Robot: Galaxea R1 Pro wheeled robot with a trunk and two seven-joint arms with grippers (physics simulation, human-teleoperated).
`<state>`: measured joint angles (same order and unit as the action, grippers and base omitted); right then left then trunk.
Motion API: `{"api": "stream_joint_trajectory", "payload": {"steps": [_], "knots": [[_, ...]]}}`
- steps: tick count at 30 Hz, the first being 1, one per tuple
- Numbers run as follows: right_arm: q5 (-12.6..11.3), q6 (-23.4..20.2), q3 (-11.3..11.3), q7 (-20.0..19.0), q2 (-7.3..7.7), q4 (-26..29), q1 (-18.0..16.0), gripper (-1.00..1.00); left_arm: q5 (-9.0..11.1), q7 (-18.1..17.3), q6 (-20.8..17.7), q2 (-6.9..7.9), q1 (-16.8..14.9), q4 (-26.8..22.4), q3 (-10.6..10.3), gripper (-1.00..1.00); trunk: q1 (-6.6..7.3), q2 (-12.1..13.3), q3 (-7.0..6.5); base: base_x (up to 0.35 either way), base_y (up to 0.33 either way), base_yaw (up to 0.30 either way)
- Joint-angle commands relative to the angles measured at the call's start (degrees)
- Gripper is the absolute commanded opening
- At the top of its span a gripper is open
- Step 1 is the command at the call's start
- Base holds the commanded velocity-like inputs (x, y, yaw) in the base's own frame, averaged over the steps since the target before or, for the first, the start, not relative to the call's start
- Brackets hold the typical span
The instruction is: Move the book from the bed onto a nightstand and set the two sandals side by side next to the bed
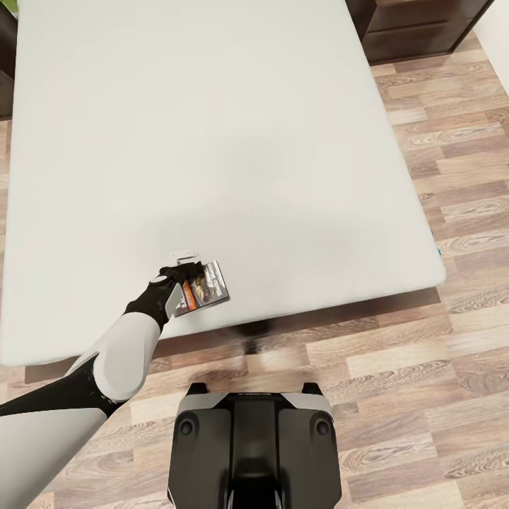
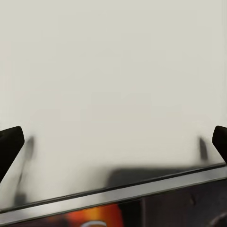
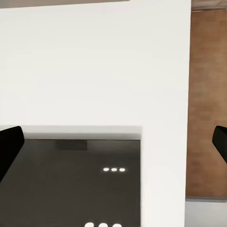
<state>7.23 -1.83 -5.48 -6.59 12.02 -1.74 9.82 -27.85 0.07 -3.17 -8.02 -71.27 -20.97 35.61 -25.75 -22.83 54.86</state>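
Book [image 1: 206, 285] near the bed's [image 1: 212, 141] near edge, left end effector [image 1: 185, 266] over it.
We see the fingers spread wide, released, in the left wrist view; the right end effector [image 3: 113, 142] is also released. We judge a low, centred closing on the thin edge works best.

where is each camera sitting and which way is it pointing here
Head view: from the robot's head, looking forward and down over the bed and wood floor; its left arm, left gripper at the book, and dark base show.
Left wrist view: on the left arm, looking along the open left gripper across the mattress; both dark fingertips at the edges.
Right wrist view: on the right arm, facing a white surface and a dark panel; right gripper fingertips spread.
Shared: head and left wrist views both show the book and bed.
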Motion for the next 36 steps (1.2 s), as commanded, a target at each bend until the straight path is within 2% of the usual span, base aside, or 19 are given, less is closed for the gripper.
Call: {"api": "stream_joint_trajectory", "payload": {"steps": [1, 26, 36], "knots": [[0.6, -0.2, -0.5, -0.2, 0.02, 0.1, 0.0, 1.0, -0.4, 0.0, -0.3, -0.06, 0.0, -0.1, 0.2, 1.0, -0.04, -0.1, 0.05, -0.029, 0.0, 0.0], [0.6, -0.2, -0.5, -0.1, 0.03, 0.1, 0.0, 1.0, -0.4, 0.1, -0.3, -0.06, 0.0, 0.1, 0.2, 1.0, -0.04, -0.1, 0.05, -0.106, -0.005, 0.0], [0.6, -0.2, -0.5, -0.1, 0.02, 0.2, 0.0, 1.0, -0.3, 0.0, -0.2, 0.01, 0.0, -0.1, 0.2, 1.0, -0.04, -0.1, 0.05, -0.035, 0.0, 0.0]]}}
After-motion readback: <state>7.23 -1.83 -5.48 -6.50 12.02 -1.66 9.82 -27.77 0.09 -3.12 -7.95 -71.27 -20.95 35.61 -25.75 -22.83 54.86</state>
